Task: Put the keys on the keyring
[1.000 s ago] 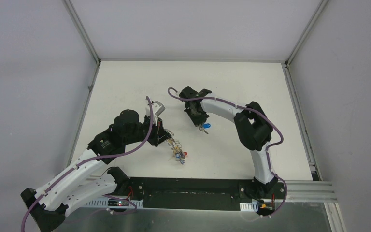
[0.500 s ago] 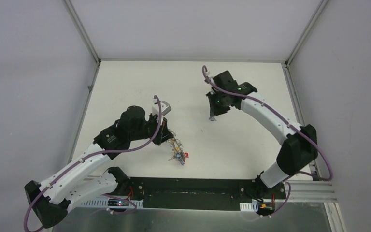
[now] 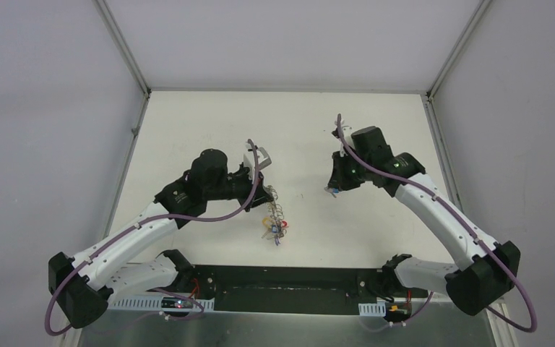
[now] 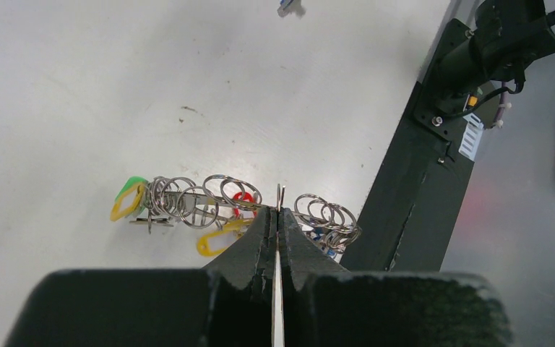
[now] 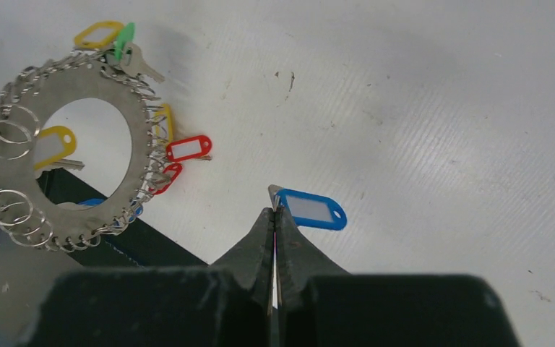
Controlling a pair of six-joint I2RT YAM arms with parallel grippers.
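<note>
Left jaws clamp the keyring [image 5: 79, 83], right jaws pinch the blue-tagged key [image 5: 311, 210]: keep the ring steady and approach slowly.

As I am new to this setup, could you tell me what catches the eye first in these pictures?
The keyring, a flat grey ring fringed with small wire loops and yellow, green and red tags, stands out, pinched in the shut left gripper near the middle of the white table. To its right in the top view, the right gripper is shut on a blue-tagged key.
</note>
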